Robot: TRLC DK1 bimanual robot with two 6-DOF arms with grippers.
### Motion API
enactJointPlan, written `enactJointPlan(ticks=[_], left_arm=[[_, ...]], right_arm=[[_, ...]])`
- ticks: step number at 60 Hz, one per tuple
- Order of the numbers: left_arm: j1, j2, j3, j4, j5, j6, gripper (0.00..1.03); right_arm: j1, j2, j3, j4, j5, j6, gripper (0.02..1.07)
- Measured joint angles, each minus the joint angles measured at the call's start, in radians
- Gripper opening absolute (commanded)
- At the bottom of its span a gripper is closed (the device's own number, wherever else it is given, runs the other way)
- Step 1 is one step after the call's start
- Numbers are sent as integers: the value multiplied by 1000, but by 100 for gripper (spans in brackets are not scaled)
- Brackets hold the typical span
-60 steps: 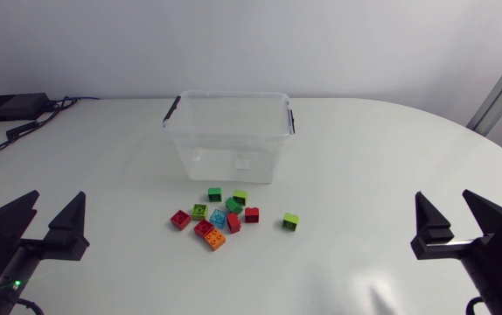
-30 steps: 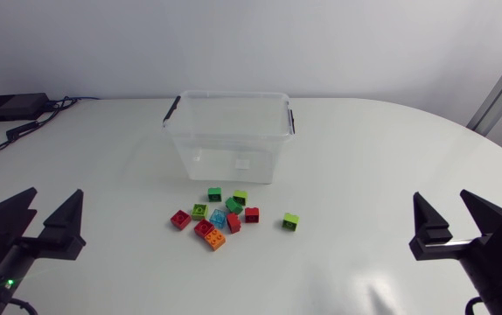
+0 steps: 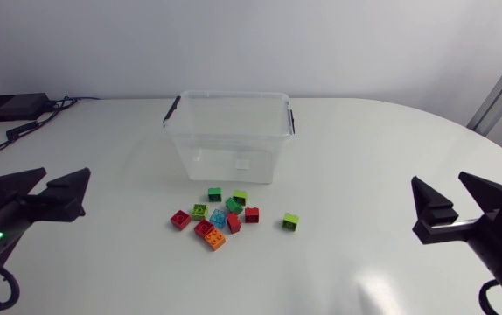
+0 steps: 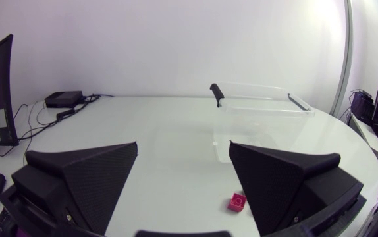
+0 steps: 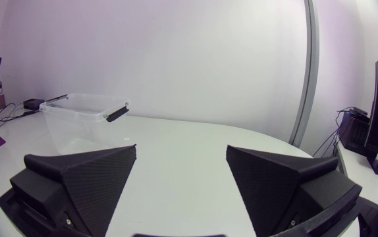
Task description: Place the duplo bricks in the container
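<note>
The white table (image 3: 365, 157) carries one clear, open-topped container (image 3: 225, 162) standing toward its far side, with nothing visible inside. The left gripper (image 3: 63, 179) and the right gripper (image 3: 437, 182) hang near the table's opposite side edges, well apart from everything, each with its fingers spread wide and holding nothing. In front of the container lie the duplo bricks (image 3: 219, 217), about eleven: four red, three lime, two dark green, one pale blue, one orange. Ten sit in a loose cluster, some touching, and one lime brick (image 3: 290, 221) lies apart to its right. They are likely light, rigid and smooth, so pinching across two flat side walls should hold best, starting with the lone one.
</note>
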Motion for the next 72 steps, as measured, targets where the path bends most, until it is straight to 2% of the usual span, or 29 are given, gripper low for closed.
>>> enactJointPlan(ticks=[9, 21, 31, 48, 64, 72], left_arm=[[-21, 200, 88, -60, 0, 0, 97], [-58, 464, 273, -226, 0, 13, 98], [-103, 684, 408, -343, 5, 107, 98], [-170, 913, 459, -367, 90, 184, 98], [-227, 1083, 499, -324, 97, 241, 98], [-253, 1162, 532, -307, 97, 261, 97]], right_arm=[[26, 145, 76, -18, 1, 0, 102], [73, 304, 141, -40, 0, 0, 102], [87, 386, 177, -68, 0, 0, 102], [101, 496, 227, -112, -1, 0, 102], [191, 592, 301, -240, 4, 0, 102], [234, 642, 332, -258, -2, -2, 102]])
